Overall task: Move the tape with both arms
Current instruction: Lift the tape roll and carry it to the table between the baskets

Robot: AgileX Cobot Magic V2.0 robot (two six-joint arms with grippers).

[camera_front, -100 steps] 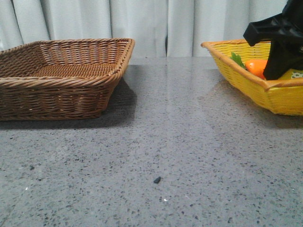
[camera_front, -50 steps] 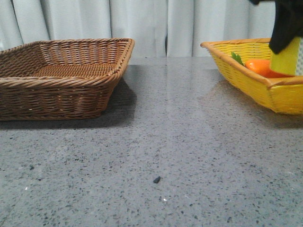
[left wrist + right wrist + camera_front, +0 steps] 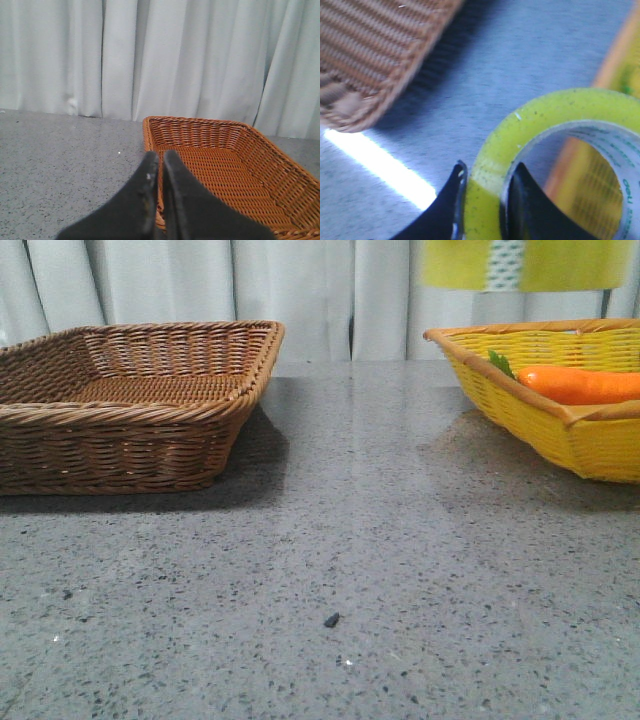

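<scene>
The tape point(image 3: 525, 265) is a yellow roll with a green-white strip, blurred, high at the top right of the front view above the yellow basket point(image 3: 590, 445). In the right wrist view my right gripper point(image 3: 487, 175) is shut on the tape's wall point(image 3: 540, 120), one finger outside, one inside the white core. The right gripper itself is out of the front view. My left gripper point(image 3: 160, 160) is shut and empty, near the brown wicker basket point(image 3: 225, 170). It does not show in the front view.
The brown wicker basket point(image 3: 130, 405) stands at the left of the grey stone table point(image 3: 350, 560). The yellow basket at the right holds an orange carrot point(image 3: 575, 383). A small dark speck point(image 3: 331, 620) lies on the table. White curtains hang behind.
My right gripper has lifted the tape out of the yellow basket and carried it up and leftward, out of the front view's top edge. The carrot is now uncovered.
</scene>
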